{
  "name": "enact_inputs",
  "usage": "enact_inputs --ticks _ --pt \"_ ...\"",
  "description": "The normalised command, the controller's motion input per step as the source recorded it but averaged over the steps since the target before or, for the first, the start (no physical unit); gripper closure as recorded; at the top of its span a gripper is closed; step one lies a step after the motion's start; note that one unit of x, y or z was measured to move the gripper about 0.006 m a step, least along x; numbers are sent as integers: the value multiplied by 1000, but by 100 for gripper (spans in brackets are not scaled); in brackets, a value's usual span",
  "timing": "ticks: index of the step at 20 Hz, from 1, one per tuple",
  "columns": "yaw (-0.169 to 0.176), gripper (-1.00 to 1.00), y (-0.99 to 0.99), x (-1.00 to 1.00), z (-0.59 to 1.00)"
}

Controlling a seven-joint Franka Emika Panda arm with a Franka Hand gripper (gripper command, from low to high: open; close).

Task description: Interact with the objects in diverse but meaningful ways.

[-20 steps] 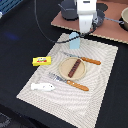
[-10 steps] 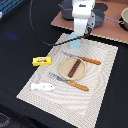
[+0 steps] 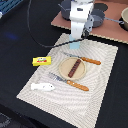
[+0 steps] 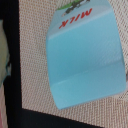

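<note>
A pale-blue carton-like block (image 4: 85,55) with red "MILK" print fills the wrist view and lies on the woven placemat (image 4: 35,75). In the exterior view my gripper (image 3: 79,28) hangs right over this block (image 3: 75,46) at the mat's far edge. The fingers are hidden, so I cannot tell whether they hold it. The yellow packet (image 3: 42,61) lies across the mat's edge at the exterior view's left. The dark-brown stick (image 3: 74,67) rests on the tan plate (image 3: 62,67). The small white piece (image 3: 43,86) lies at the mat's near left corner.
An orange-handled knife (image 3: 84,59) and fork (image 3: 70,82) flank the plate on the striped placemat (image 3: 102,75). Grey pots (image 3: 100,15) stand on a brown board (image 3: 112,25) behind the arm. A black cable (image 3: 35,37) loops over the table.
The arm has shifted slightly toward the exterior view's left, staying low over the pale-blue block. The other objects have not moved.
</note>
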Motion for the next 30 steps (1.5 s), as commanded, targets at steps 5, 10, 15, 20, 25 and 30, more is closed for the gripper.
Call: enact_inputs --ticks 5,10,15,20,25,30 --pt "132 -100 0 -12 -110" --pt "56 -100 -28 -6 -83" --pt "0 -100 -42 -1 -201" --pt "0 -100 -57 -19 -230" --pt "0 -100 -25 -29 -198" --pt "0 100 0 -2 -72"
